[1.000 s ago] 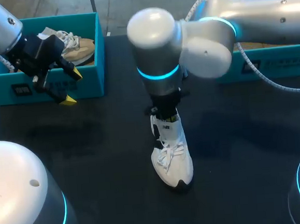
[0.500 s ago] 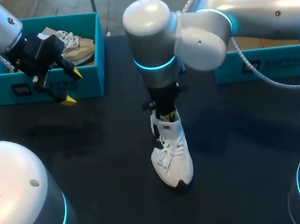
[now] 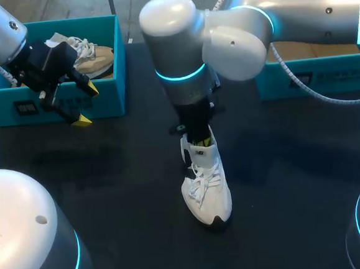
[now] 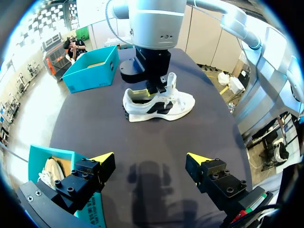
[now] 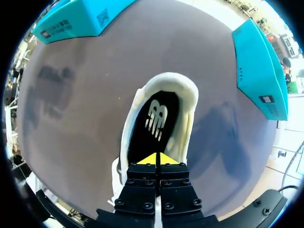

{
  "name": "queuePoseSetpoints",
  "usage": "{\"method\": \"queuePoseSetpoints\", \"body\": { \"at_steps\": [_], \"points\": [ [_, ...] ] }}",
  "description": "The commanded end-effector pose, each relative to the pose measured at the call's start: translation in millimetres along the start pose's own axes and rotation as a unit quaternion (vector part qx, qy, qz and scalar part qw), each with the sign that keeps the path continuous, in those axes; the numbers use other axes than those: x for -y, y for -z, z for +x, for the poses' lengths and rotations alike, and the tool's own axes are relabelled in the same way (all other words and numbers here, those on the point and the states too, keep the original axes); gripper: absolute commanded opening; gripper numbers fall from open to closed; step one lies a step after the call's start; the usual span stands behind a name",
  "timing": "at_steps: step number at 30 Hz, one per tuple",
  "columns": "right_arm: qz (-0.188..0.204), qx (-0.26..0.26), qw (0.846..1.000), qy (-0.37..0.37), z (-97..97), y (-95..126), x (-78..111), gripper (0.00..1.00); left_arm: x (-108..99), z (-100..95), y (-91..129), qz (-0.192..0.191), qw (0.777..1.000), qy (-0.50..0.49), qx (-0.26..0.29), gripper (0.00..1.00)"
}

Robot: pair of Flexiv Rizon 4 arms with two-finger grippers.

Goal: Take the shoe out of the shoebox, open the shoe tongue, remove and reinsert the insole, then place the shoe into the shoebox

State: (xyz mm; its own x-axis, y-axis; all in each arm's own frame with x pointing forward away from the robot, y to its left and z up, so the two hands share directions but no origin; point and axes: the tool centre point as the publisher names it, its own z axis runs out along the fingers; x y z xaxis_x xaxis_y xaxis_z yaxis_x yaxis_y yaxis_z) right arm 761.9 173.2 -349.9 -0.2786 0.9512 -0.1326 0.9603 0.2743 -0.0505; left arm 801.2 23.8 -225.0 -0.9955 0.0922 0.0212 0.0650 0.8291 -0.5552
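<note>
A white shoe (image 3: 208,188) stands upright on its sole in the middle of a dark counter (image 3: 294,163), well apart from both teal boxes. The right pincer (image 5: 156,159) points down into the shoe's opening, its yellow tips pressed together just above the dark insole (image 5: 145,137); whether anything thin is caught between them is unclear. The left pincer (image 4: 151,159) hangs spread wide and holding nothing, in front of the left shoebox (image 3: 119,58), which contains a tan shoe (image 3: 96,57).
</note>
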Motion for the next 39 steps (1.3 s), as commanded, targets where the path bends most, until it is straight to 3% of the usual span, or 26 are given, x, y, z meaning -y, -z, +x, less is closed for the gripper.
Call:
{"method": "queuePoseSetpoints", "body": {
  "at_steps": [1, 11, 19, 20, 21, 39],
  "points": [
    [0.014, -0.011, 1.0, -0.017, 0.5, -1, 3.2, 0.0, 0, 0.7, 0, -0.001, 1.0, 0.0, 0.0, 1.0],
    [0.027, -0.033, 0.994, -0.105, -3.1, 1, 9.5, 0.0, 0, 0.7, 0, -0.001, 1.0, 0.0, 0.0, 1.0],
    [0.04, -0.049, 0.991, -0.115, 4.4, 0, 8.8, 0.02, 0, 0.7, 0, -0.001, 1.0, 0.0, 0.0, 1.0],
    [0.043, -0.051, 0.992, -0.111, 6.3, -1, 9.0, 0.24, 0, 0.7, 0, -0.001, 1.0, 0.0, 0.0, 1.0],
    [0.041, -0.057, 0.991, -0.11, 7.9, -1, 9.0, 1.0, 0, 0.7, 0, -0.001, 1.0, 0.0, 0.0, 1.0],
    [0.04, -0.042, 0.993, -0.099, 11.1, -6, 8.2, 1.0, 0, 0.7, 0, -0.001, 1.0, 0.0, 0.0, 1.0]
  ]
}}
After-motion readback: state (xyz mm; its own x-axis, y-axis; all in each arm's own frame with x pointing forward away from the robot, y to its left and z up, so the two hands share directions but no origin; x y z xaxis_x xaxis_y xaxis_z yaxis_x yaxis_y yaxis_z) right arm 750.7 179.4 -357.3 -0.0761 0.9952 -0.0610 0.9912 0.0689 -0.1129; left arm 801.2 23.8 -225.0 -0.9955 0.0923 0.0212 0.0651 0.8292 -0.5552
